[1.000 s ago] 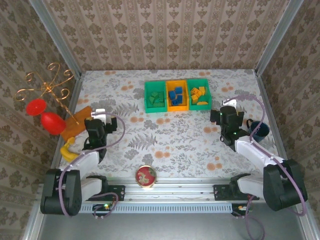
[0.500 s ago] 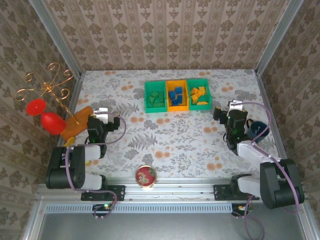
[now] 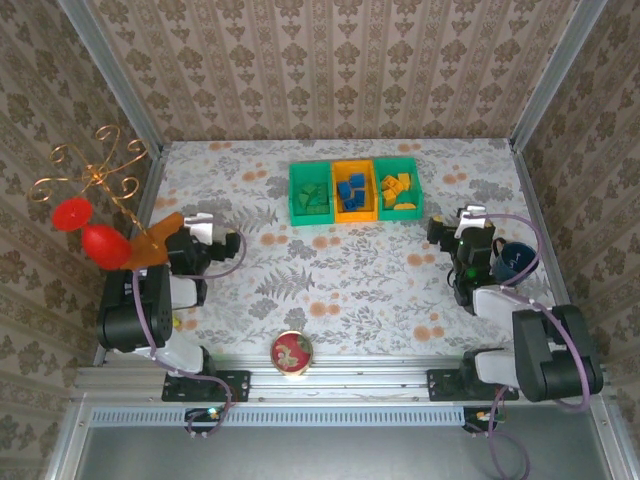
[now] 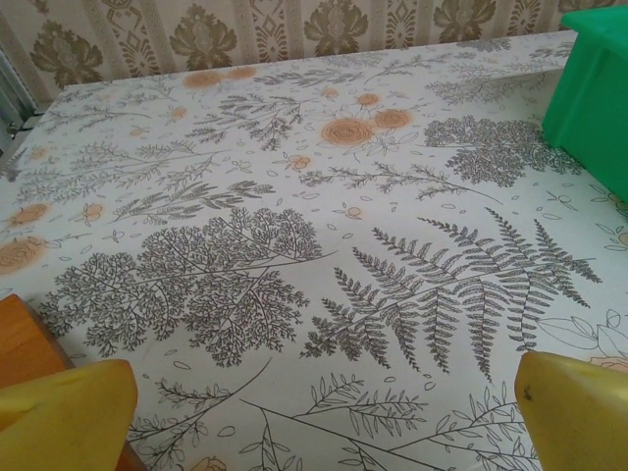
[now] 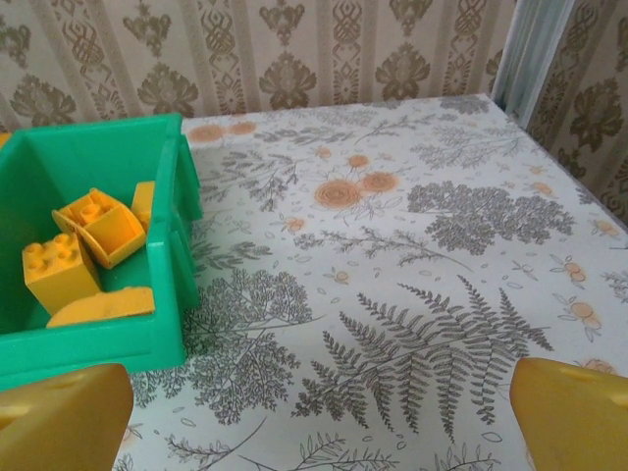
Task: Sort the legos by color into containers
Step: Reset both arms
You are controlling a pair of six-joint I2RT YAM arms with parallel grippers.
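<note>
The legos (image 3: 349,190) lie in the containers (image 3: 293,195) at twelve o'clock, one colour per bin; rigid, light, smooth bricks, probably best pinched across flat side walls. The left gripper (image 4: 319,422) and right gripper (image 5: 314,422) stand spread wide, empty.

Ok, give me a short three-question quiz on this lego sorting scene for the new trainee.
1. True or false: the blue legos lie in the orange container.
2. In the right wrist view, what colour are the legos in the green container? A green; B blue; C orange-yellow.
3. Fill the gap: the left gripper and the right gripper both stand ____, holding nothing.

Key: 1 true; 2 C; 3 open.
</note>
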